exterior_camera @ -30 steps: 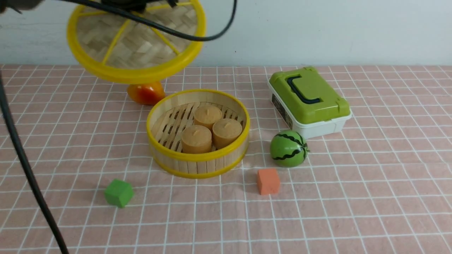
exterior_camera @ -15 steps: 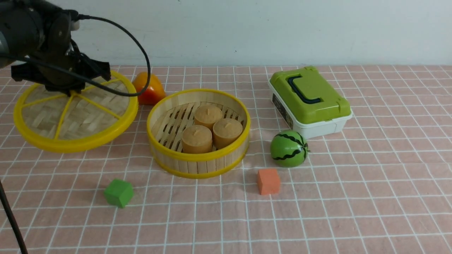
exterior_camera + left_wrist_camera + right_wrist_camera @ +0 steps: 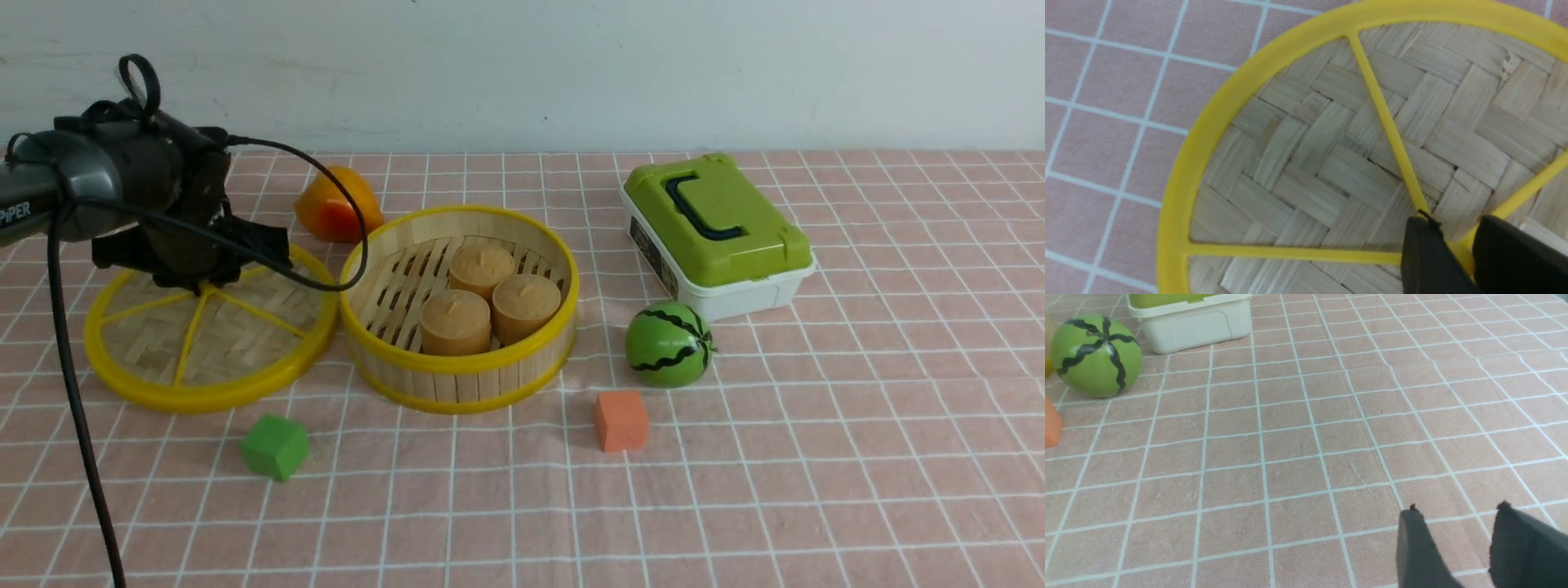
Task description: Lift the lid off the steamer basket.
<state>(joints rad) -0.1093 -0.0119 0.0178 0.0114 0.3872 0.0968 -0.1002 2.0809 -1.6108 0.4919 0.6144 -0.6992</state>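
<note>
Tan herringbone weave w/ yellow rim & spokes on lid point(image 3: 229, 343); pale slats, yellow rims on basket point(image 3: 457, 380); pink cloth point(image 3: 816, 457), white grid; green ball point(image 3: 668, 344), wavy black stripes; green-topped white box point(image 3: 718, 224); green cube point(image 3: 274, 447), orange cube point(image 3: 620, 420).

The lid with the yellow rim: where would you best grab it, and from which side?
By the central knob, where the yellow spokes meet, coming straight down from above. The lid is a wide, flat disc, so its rim probably outspans the jaws, while the knob sits at the balanced middle. The left gripper is pinched there.
</note>
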